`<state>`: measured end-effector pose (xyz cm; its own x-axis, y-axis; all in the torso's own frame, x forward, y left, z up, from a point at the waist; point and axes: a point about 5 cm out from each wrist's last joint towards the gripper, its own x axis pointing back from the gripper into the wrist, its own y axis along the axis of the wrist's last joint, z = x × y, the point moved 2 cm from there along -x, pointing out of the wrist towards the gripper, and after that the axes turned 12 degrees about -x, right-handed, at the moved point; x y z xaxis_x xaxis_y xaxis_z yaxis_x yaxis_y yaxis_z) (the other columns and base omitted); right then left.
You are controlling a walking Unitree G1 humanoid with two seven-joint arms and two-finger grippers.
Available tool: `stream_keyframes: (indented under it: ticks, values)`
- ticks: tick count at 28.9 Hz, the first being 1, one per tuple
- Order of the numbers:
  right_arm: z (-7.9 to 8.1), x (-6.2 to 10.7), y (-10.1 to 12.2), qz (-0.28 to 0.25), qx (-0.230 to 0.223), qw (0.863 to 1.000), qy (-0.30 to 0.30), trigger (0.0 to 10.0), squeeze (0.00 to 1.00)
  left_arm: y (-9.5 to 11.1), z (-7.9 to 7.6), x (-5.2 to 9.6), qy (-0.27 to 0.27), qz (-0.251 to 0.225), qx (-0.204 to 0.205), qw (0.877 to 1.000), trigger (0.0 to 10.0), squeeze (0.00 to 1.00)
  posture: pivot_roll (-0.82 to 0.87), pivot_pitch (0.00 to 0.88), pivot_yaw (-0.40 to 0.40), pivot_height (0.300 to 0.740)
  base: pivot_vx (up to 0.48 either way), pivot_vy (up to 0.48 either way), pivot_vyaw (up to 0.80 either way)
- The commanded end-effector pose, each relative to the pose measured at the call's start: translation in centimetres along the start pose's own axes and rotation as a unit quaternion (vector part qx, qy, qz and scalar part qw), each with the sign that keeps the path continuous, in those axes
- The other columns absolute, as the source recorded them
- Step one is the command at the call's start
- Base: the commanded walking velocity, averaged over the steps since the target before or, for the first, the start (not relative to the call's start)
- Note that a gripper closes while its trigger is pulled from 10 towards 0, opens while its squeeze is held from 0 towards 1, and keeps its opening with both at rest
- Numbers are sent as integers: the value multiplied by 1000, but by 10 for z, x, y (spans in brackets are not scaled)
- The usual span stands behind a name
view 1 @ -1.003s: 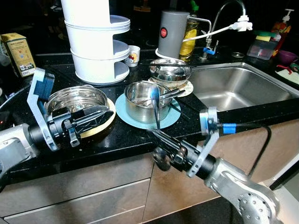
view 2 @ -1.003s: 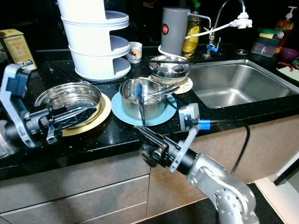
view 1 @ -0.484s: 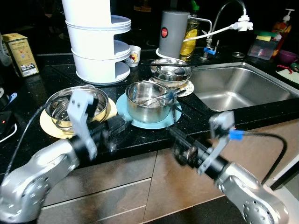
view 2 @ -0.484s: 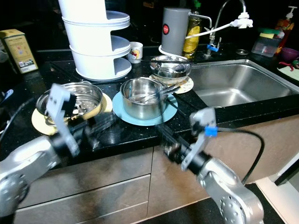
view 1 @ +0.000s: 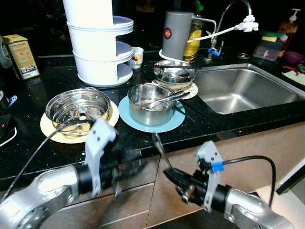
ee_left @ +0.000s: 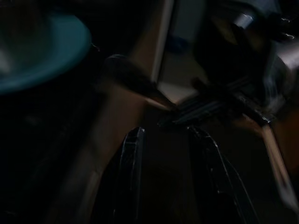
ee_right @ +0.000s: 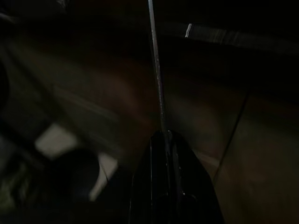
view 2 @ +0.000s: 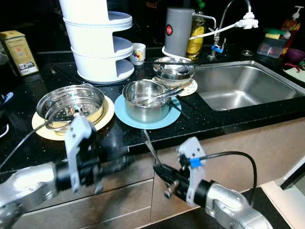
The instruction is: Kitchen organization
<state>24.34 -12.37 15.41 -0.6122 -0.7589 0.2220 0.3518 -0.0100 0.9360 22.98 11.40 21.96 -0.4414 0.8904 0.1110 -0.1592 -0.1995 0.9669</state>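
The black worktop [view 1: 28,157] has a front edge, and both arms are now below that edge, in front of the cupboard doors [view 1: 167,191]. There is open room there.

The right tool [view 1: 174,175] is clenched on a thin metal spoon [view 1: 161,149]. The spoon sticks up from the tool, and its top end reaches the worktop edge, just in front of the blue mat [view 1: 143,125]. In the right wrist view the fingers [ee_right: 161,186] are shut tight on the spoon handle [ee_right: 156,70].

The left tool [view 1: 131,164] is blurred. In the left wrist view its two fingers [ee_left: 131,177] stand apart with nothing between them, but that view is dark and hard to read.

The small steel pot [view 1: 148,102] sits on the blue mat, near the sink [view 1: 238,90]. A second utensil [view 1: 164,99] lies across the pot. Beside the pot is a steamer bowl [view 1: 78,106] on a yellow mat [view 1: 52,134]. Behind the pot is a steel bowl [view 1: 174,72].

A second ago both tools were up at worktop height and the spoon hung over the pot. Now both have dropped lower, and the steamer bowl shows in full.
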Motion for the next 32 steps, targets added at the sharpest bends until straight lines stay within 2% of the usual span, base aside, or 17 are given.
stream_keyframes:
  ticks: [1, 2, 3, 4, 7, 10, 13, 15, 18, 19, 21, 23, 24, 25, 29, 31, 32]
  values:
    - [-3, 1, -14, 38, 14, 999, -4, 10000, 0, -12, -13, 1, -46, 44, 2, 998, 10000, 0, -29, 84, -35, 740, 0, 0, 0]
    - [-3, 1, -14, 38, 14, 999, -4, 10000, 0, -12, -13, 1, -46, 44, 2, 998, 10000, 0, -29, 84, -35, 740, 0, 0, 0]
    - [-15, 4, -35, 94, 40, 994, -36, 10000, 0, -42, -16, 3, -39, 135, -20, 990, 10000, 0, -30, 83, -33, 740, 0, 0, 0]
    - [-15, 4, -35, 94, 40, 994, -36, 10000, 0, -42, -16, 3, -39, 135, -20, 990, 10000, 0, -30, 83, -33, 740, 0, 0, 0]
    - [-32, 5, -57, 130, 36, 987, -92, 10000, 0, -73, -7, -1, 31, 206, -36, 977, 10000, 0, -29, 84, -33, 740, 0, 0, 0]
    - [-37, 6, -69, 154, 31, 981, -109, 10000, 0, -85, -10, -4, 43, 223, -14, 974, 10000, 0, -30, 85, -33, 740, 0, 0, 0]
    - [-42, 7, -89, 202, 45, 970, -127, 10000, 0, -97, -26, -7, 18, 239, 7, 971, 10000, 0, -30, 88, -33, 740, 0, 0, 0]
    - [-43, 7, -94, 211, 47, 968, -129, 10000, 0, -102, -29, -7, 14, 248, 9, 969, 10000, 0, -30, 88, -33, 740, 0, 0, 0]
    - [-49, 6, -114, 240, 59, 957, -150, 10000, 0, -134, -33, -3, 32, 318, -10, 947, 10000, 0, -28, 88, -32, 740, 0, 0, 0]
    - [-49, 6, -114, 240, 59, 957, -150, 10000, 0, -134, -33, -3, 32, 318, -10, 947, 10000, 0, -28, 88, -32, 740, 0, 0, 0]
    - [-55, 3, -137, 258, 45, 948, -181, 10000, 0, -166, -42, 4, 52, 383, 16, 922, 10000, 0, -31, 90, -31, 740, 0, 0, 0]
    - [-58, 2, -153, 267, 29, 941, -207, 10000, 0, -187, -50, 8, 72, 423, 45, 902, 10000, 0, -31, 95, -29, 740, 0, 0, 0]
    - [-58, 2, -153, 267, 29, 941, -207, 10000, 0, -187, -50, 8, 72, 423, 45, 902, 10000, 0, -31, 95, -29, 740, 0, 0, 0]
    - [-62, -1, -169, 262, 19, 933, -245, 10000, 0, -212, -60, 15, 86, 461, 72, 880, 10000, 0, -31, 99, -28, 740, 0, 0, 0]
    - [-65, -4, -172, 235, -6, 933, -273, 10000, 0, -225, -53, 17, 136, 456, 61, 878, 10000, 0, -32, 103, -26, 740, 0, 0, 0]
    - [-66, -6, -180, 211, -57, 928, -302, 10000, 0, -240, -40, 21, 237, 434, 98, 864, 10000, 0, -29, 106, -28, 740, 0, 0, 0]
    - [-66, -6, -180, 211, -57, 928, -302, 10000, 0, -240, -40, 21, 237, 434, 98, 864, 10000, 0, -29, 106, -28, 740, 0, 0, 0]
